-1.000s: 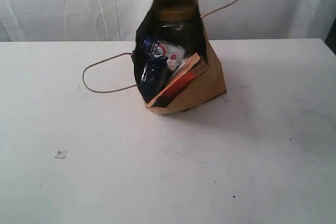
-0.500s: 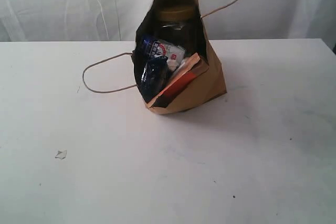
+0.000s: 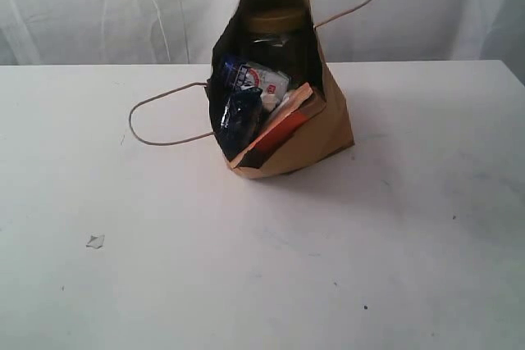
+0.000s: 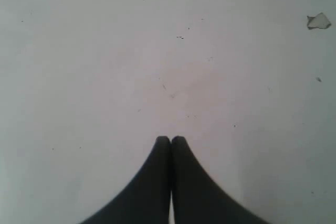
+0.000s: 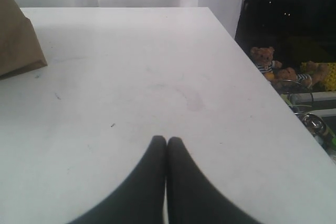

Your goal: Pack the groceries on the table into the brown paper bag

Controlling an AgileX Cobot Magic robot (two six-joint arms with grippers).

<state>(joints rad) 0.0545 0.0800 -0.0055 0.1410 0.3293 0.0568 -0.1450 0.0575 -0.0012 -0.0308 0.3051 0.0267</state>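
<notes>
L gripper: two black fingers pressed tip to tip, no gap, nothing pinched. Bare white table directly under and ahead of the tips. Small white crumb lies well ahead of the tips and off to one side, apart from them.

R gripper: same, fingers pressed together, nothing pinched, over bare tabletop. Brown paper bag sits ahead of these jaws, well off to one side; only its corner shows in the wrist view. Off the other side, past the table edge, teddy bears in a dark bg.

Ext. view: bag stands on the table, leaning, mouth gaping toward cam. Cord handles are loose, one looping out sideways, the other sticking up.

Inside the bag:
- jar at the back w/ dull brownish lid, prob. the metal-lidded one, too dim to be sure
- blue-white carton in front of it
- dark-blue noodle pack below the carton
- orange-brown pouch beside the noodle pack, against the bag's front wall
</notes>
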